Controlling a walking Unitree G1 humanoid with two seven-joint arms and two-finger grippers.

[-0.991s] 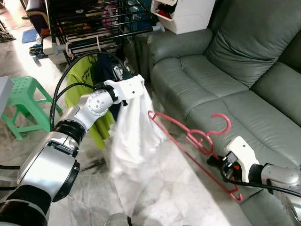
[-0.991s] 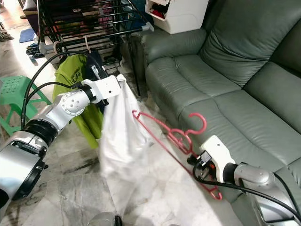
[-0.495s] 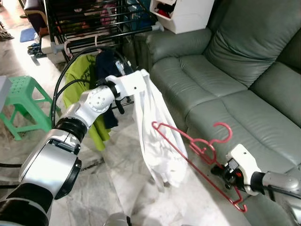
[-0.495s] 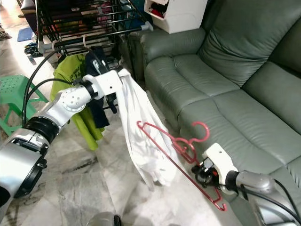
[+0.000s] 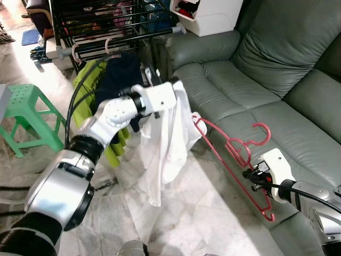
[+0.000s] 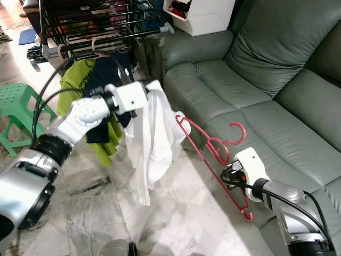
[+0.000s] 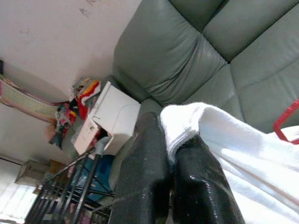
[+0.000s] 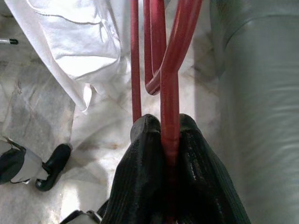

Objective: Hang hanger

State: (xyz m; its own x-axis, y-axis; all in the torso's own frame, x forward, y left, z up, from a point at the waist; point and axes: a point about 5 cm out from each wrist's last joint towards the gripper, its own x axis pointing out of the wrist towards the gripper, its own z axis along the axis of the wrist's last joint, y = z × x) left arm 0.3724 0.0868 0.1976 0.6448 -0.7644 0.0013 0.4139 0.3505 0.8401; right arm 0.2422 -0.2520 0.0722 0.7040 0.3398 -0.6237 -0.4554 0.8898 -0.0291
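No legible writing. The left gripper (image 7: 170, 158) is clamped on a white garment (image 5: 165, 144), now bunched nearer the sofa (image 5: 256, 85) than before. The right gripper (image 8: 169, 135) pinches the red hanger (image 5: 234, 154); its far tip touches the cloth, partly hidden.
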